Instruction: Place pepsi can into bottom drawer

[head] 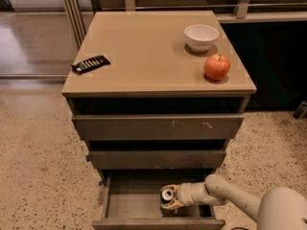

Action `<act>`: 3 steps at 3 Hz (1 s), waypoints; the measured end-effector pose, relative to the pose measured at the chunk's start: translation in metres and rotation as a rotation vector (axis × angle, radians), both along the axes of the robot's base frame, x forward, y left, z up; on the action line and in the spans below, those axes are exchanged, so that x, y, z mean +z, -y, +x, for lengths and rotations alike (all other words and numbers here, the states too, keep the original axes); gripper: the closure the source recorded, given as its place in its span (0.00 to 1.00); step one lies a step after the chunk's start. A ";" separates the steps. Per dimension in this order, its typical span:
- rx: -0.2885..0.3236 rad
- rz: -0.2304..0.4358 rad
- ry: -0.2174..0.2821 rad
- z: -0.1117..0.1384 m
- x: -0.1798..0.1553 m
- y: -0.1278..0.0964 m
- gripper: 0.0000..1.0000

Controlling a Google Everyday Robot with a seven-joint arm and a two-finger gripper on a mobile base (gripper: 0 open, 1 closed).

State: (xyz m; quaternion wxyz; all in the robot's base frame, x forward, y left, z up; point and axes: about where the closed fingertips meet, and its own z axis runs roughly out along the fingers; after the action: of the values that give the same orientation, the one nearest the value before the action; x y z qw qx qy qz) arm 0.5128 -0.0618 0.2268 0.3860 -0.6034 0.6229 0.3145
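The can (167, 193) stands upright inside the bottom drawer (132, 199), its silver top facing up, right of the middle and near the front wall. The drawer is pulled out, open. The gripper (169, 197) is down in the drawer at the can, coming in from the right. Its pale fingers (173, 205) sit on either side of the can, closed in against it, so the jaws hold the can. Whether the can's base rests on the drawer floor cannot be told. The arm (229, 197) runs from the gripper to the lower right corner of the view.

Above, the middle drawer (157, 159) and top drawer (158, 127) each stand out a little, with a dark gap over each front. On the cabinet top (144, 42) are three things, well apart from the can: a white bowl (201, 35) at the back right, a red apple (217, 67) just in front of it, and a black wrapped snack bar at the left edge. The cabinet stands on a speckled floor (33, 166).
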 end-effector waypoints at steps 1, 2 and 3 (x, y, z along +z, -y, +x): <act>0.020 0.010 0.022 0.019 -0.021 -0.007 1.00; 0.025 0.020 0.036 0.032 -0.033 -0.012 1.00; 0.023 0.021 0.042 0.042 -0.049 -0.015 1.00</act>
State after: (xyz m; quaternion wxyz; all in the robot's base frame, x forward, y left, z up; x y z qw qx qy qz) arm 0.5551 -0.0468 0.1779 0.4014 -0.6130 0.6043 0.3128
